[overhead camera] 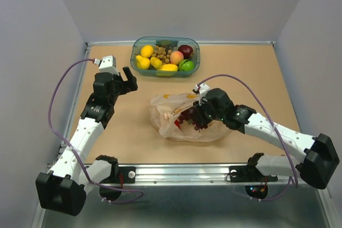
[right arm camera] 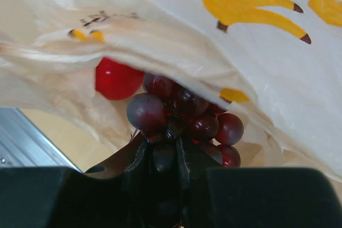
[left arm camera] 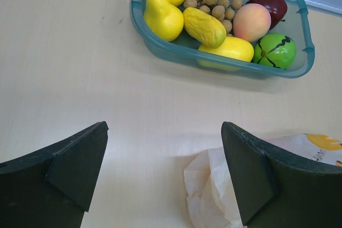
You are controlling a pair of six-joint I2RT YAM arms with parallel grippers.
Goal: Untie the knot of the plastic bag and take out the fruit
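**A:** What step's this?
**B:** Fruit-out stage, I'd say. Right jaws nearly closed, pinching the grape bunch (right arm camera: 181,118) at the mouth of the plastic bag (overhead camera: 173,127), mid tabletop (overhead camera: 128,132).
**A:** Next?
**B:** Prob. lift the bunch clear w/o dragging the film. Red apple (right arm camera: 116,78) sits beside it, under the film.
**A:** Left side?
**B:** Left jaws wide open, empty, left & far of the bag, near the teal tub (left arm camera: 278,72). Knot: can't spot it.
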